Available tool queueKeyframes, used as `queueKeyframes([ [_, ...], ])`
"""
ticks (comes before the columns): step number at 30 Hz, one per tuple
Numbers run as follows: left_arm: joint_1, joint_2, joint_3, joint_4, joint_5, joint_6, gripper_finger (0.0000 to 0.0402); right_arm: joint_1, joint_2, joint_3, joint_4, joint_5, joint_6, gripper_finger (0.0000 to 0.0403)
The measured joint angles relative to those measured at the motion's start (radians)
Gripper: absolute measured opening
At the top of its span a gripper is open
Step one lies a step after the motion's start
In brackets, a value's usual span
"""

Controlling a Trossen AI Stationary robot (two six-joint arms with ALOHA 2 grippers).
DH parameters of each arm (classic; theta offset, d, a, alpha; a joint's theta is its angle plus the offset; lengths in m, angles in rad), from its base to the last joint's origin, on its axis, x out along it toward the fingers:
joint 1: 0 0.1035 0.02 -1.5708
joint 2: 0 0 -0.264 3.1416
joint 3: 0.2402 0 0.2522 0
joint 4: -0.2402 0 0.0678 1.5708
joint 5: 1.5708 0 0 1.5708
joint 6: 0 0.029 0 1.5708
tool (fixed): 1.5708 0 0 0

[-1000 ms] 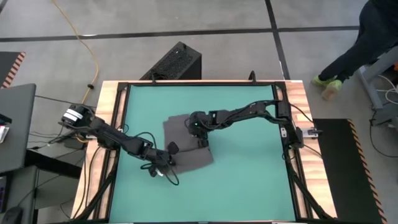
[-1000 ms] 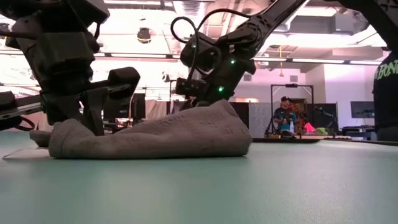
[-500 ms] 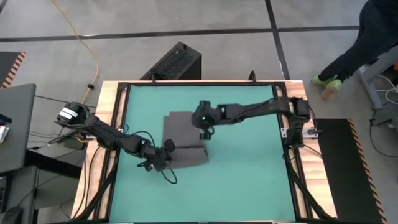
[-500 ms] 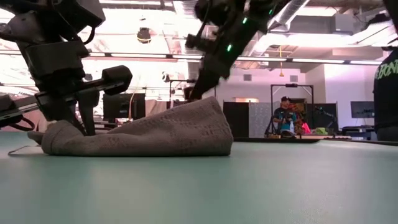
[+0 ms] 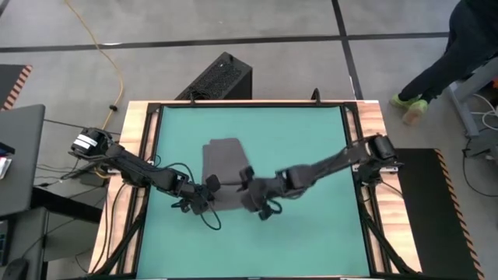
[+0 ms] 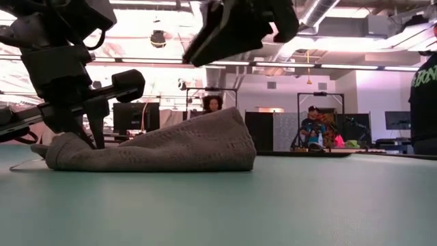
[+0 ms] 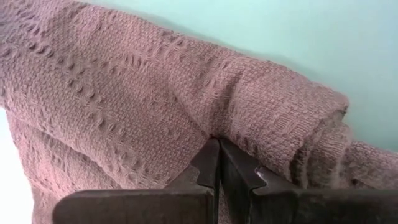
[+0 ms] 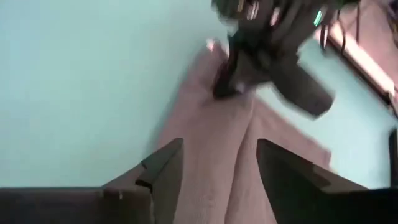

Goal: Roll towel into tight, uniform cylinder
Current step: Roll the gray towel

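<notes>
Your left gripper [image 7: 217, 163] pinches the partly rolled towel [image 5: 223, 167] near the teal mat's [image 5: 311, 132] middle — right gripper [image 8: 217, 163] hovers above, fingers spread.

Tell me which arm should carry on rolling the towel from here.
Left, probably. The left gripper is shut, fingers pressed against the towel's rolled edge. The right gripper is open, hovering above the towel without touching it.

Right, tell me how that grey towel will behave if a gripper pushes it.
The towel is probably floppy: it lies slumped and rumpled. It will likely bunch rather than slide whole, since its knit looks coarse. The rolled edge may loosen if the shut left gripper leaves.
</notes>
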Motion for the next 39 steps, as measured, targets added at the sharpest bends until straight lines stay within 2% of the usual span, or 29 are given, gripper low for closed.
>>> queueKeyframes([
  [6,-0.032,0.002,0.007,0.017,-0.01,-0.018,0.0,-0.026,0.125,-0.004,-0.028,0.112,0.044,0.0217],
  [9,-0.059,0.002,0.018,0.018,-0.029,-0.02,0.0,-0.058,0.147,0.0,-0.027,0.105,0.089,0.0201],
  [14,-0.115,-0.006,0.066,0.006,-0.173,-0.075,0.0,-0.079,0.191,-0.001,-0.075,0.03,0.187,0.0182],
  [20,-0.144,-0.095,0.096,0.022,-0.256,-0.068,0.0,-0.079,0.202,-0.009,-0.084,0.002,0.245,0.0176],
  [22,-0.135,-0.123,0.096,0.034,-0.253,-0.071,0.0,-0.077,0.198,-0.01,-0.07,0.002,0.26,0.0176],
  [26,-0.075,-0.123,0.059,0.127,-0.162,-0.071,0.0,-0.075,0.194,-0.009,-0.015,-0.007,0.268,0.0176],
  [28,-0.046,-0.098,0.03,0.173,-0.142,-0.058,0.0,-0.075,0.194,-0.009,-0.009,-0.018,0.275,0.0176],
  [30,-0.032,-0.078,0.006,0.215,-0.166,-0.042,0.0,-0.076,0.194,-0.009,0.001,-0.021,0.285,0.0176],
  [34,0.0,-0.033,-0.041,0.399,-0.148,0.0,0.0,-0.075,0.182,0.003,-0.008,-0.018,0.254,0.0175],
  [39,0.038,0.048,-0.063,0.461,-0.108,-0.009,0.0,-0.062,0.097,0.032,-0.039,0.008,0.192,0.0175],
])
